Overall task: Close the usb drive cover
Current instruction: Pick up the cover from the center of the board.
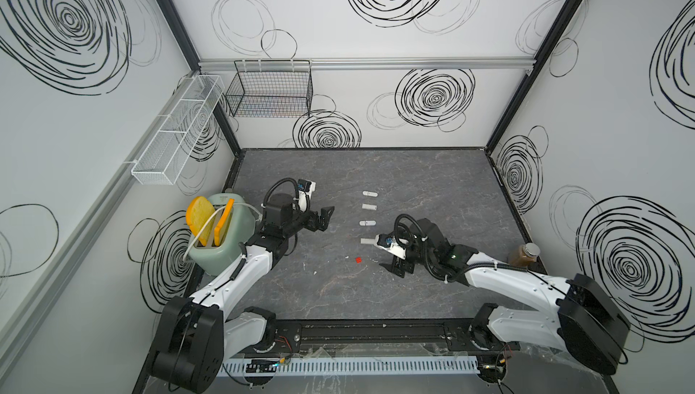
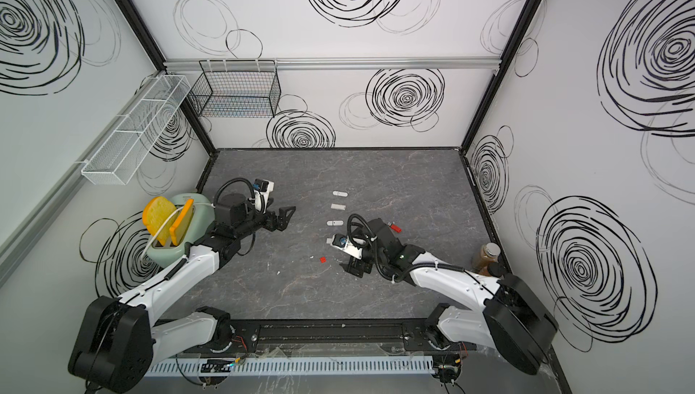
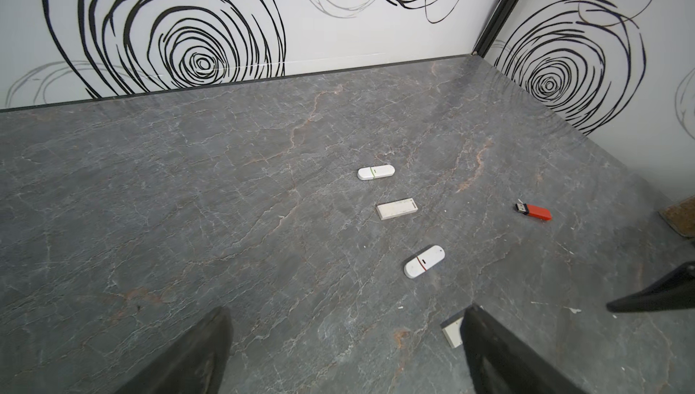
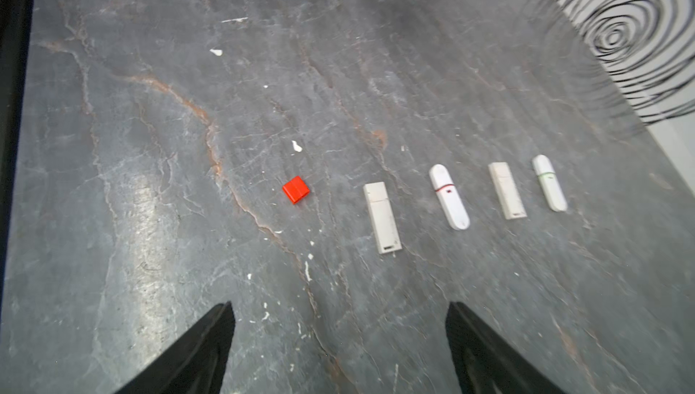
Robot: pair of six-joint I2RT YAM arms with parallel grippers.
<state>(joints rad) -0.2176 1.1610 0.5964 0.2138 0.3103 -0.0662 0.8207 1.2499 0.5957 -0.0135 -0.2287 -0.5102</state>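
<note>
Four white plastic usb sticks [image 1: 369, 206] lie in a row mid-table in both top views. A small red square cap [image 1: 358, 259] sits on the grey marble-look tabletop [image 1: 338, 298], just off the row's near end and not touching it. The right gripper [image 1: 395, 270] is near the cap, w/ a gap. In a top view the red usb drive [image 2: 395, 228] lies behind the right arm, well apart from the cap. The left gripper [image 1: 328, 218] is left of the row.

Left wrist cam: left jaws spread wide, nothing btwn; red drive's metal plug is bare.

Right wrist cam: right jaws apart, empty; cap lies ahead, beside the nearest white stick.
</note>
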